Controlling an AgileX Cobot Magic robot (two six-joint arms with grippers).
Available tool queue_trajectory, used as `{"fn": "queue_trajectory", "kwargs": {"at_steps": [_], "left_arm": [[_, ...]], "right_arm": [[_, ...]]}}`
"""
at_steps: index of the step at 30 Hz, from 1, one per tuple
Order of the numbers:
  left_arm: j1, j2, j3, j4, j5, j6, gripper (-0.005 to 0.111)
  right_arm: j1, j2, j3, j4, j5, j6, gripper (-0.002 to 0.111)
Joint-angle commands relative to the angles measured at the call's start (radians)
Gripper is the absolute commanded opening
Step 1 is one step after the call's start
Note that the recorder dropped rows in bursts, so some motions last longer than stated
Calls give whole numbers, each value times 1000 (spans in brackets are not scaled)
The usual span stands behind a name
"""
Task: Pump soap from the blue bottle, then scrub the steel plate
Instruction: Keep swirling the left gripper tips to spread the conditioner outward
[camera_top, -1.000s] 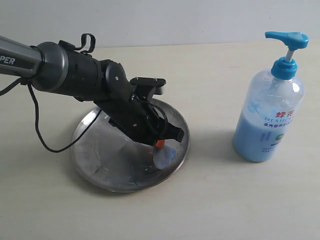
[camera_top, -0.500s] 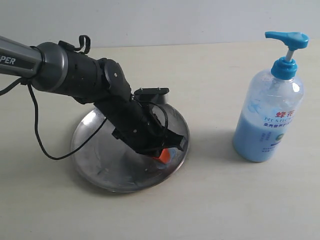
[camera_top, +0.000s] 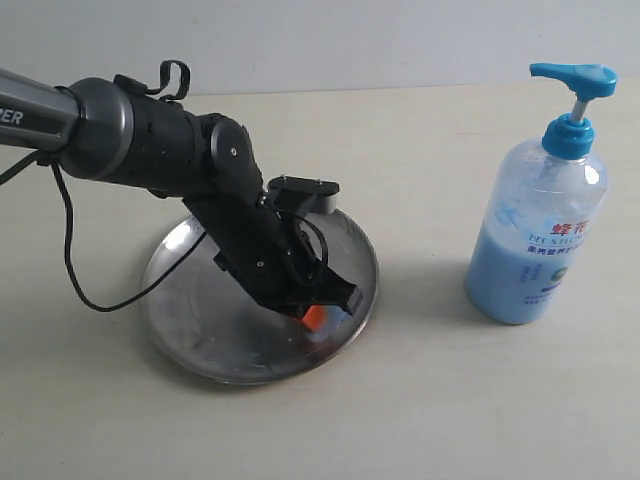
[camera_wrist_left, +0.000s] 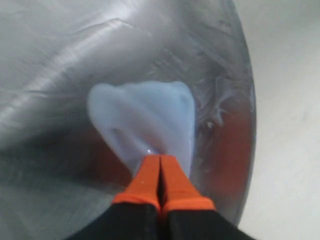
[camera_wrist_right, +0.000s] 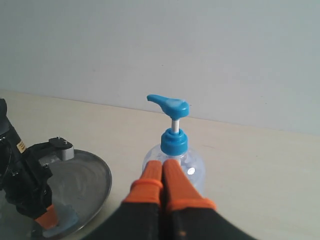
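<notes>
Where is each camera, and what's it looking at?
Exterior view: off the arms, looking down at the steel plate and blue bottle; left end effector shows.
Left wrist view: behind that shut end effector, which shows, close over soap on the plate.
Right wrist view: behind the shut right end effector, which shows, facing the bottle.
Shared: exterior and right wrist both see plate and bottle.
</notes>
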Motion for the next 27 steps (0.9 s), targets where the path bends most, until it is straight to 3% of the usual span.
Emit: {"fn": "queue_trajectory", "kwargs": {"at_steps": [1, 8, 16, 27], "left_arm": [[1, 23, 12, 130, -103, -77, 0], [1, 36, -22, 83, -141, -133, 0], [-1, 85, -159, -26, 26, -93, 0], [-1, 85, -181, -14, 237, -17, 0]], "right_arm": [[-4, -7, 5, 0, -7, -4, 0], [-4, -42, 5, 0, -11, -2, 0], [-4, -62, 17, -9, -24, -6, 0], [-4, -62, 17, -11, -24, -6, 0]]}}
